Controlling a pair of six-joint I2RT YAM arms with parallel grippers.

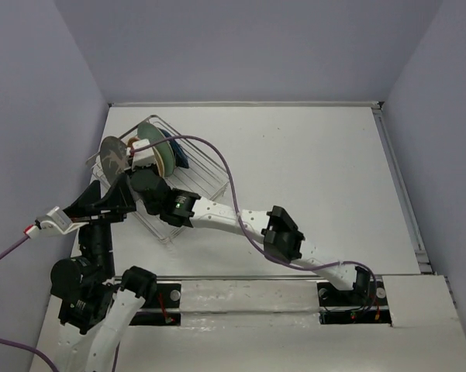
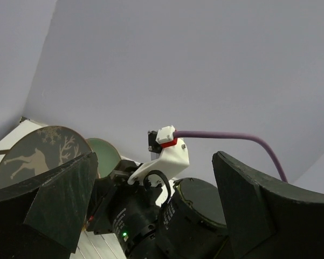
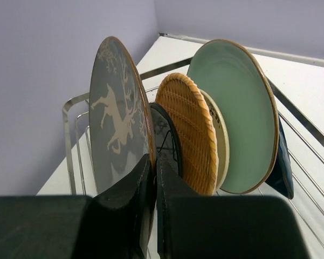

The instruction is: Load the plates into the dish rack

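The dish rack (image 1: 188, 186) stands at the table's far left, and its wire rim shows in the right wrist view (image 3: 70, 135). Upright in it stand the grey deer plate (image 3: 116, 118), the small black plate (image 3: 170, 137), the orange plate (image 3: 191, 135), the cream plate (image 3: 222, 137), the teal plate (image 3: 240, 108) and the dark blue plate (image 3: 284, 170). My right gripper (image 3: 155, 178) is shut on the deer plate's rim (image 1: 113, 156). My left gripper (image 1: 108, 201) is open and empty just in front of the rack, facing the right wrist (image 2: 151, 216). The deer plate (image 2: 38, 154) and teal plate (image 2: 105, 154) show behind.
The right arm (image 1: 240, 221) stretches diagonally across the table to the rack. A purple cable (image 1: 217, 155) loops over the rack. The side wall (image 1: 39, 116) is close on the rack's left. White table (image 1: 310, 170) lies to the right.
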